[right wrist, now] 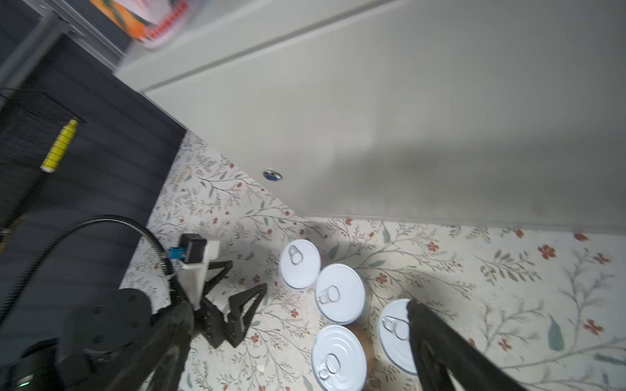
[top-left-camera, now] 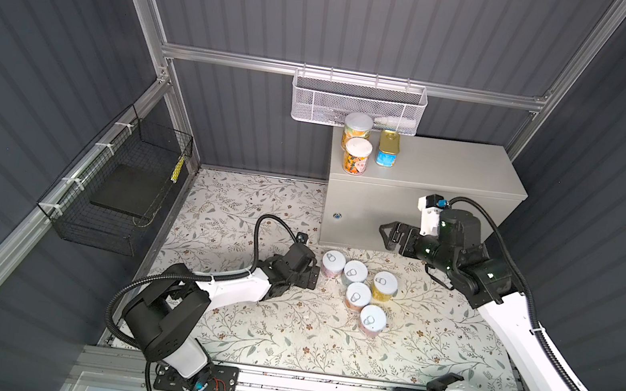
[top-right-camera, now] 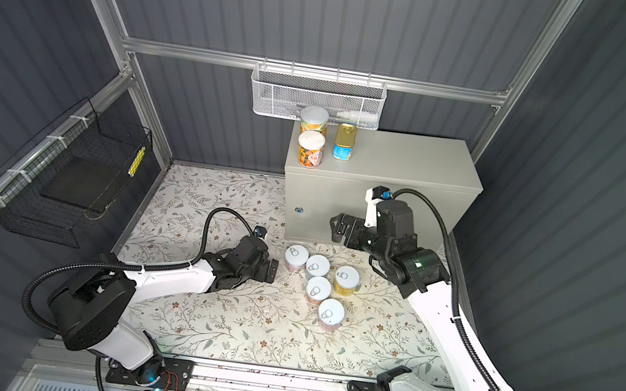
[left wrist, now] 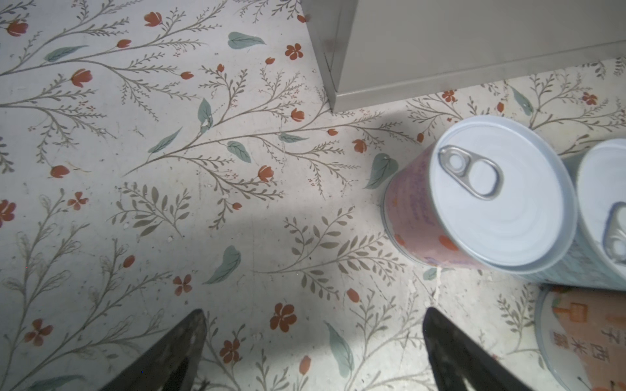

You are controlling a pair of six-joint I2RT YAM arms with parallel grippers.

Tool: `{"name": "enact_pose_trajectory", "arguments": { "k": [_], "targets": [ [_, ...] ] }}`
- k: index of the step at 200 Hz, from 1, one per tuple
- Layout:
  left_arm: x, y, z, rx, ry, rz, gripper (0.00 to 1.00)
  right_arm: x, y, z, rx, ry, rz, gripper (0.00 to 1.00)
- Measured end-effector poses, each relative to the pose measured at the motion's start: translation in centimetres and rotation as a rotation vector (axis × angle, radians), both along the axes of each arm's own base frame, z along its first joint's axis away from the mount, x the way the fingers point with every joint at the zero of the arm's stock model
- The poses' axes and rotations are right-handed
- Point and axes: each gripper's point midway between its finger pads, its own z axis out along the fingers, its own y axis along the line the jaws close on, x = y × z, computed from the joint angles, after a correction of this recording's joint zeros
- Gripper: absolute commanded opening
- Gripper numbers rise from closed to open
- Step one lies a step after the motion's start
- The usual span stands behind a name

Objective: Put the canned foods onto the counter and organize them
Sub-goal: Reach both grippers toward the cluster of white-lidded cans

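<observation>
Left gripper [top-left-camera: 311, 277] and right gripper [top-left-camera: 384, 234] are gaping wide, gripping nothing, near five cans [top-left-camera: 358, 296] in front of the counter [top-left-camera: 446, 166].

Arms [top-left-camera: 239, 284]: white links, blk joints, ribbed blk cables [top-left-camera: 256, 234], prob. green LEDs [top-left-camera: 490, 275].

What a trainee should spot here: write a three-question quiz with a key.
1. How many cans, counting the gold tin, stand on the grey cabinet?
2. True or false: the left tool is shut on the pink can.
3. Where do the other five cans stand? A. on the flowered mat B. on the cabinet C. held in the tools

Key: 1. Three. 2. False; it is open and empty, apart from the can. 3. A.
</observation>
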Motion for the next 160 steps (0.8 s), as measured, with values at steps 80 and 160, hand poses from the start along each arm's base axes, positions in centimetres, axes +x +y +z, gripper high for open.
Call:
{"name": "enact_pose_trajectory", "arguments": {
  "k": [80,160],
  "targets": [
    [-2.0,-6.5,2.4,-0.086,-0.016,-0.132,1.00,-3.9,-5.2,-5.8,-0.133,0.010,-0.093,0.99],
    [-5.2,-13.6,3.9,-0.177,0.024,-0.311,1.00,-6.4,-7.5,-9.0,-0.141,0.041,-0.136,0.99]
  ]
}}
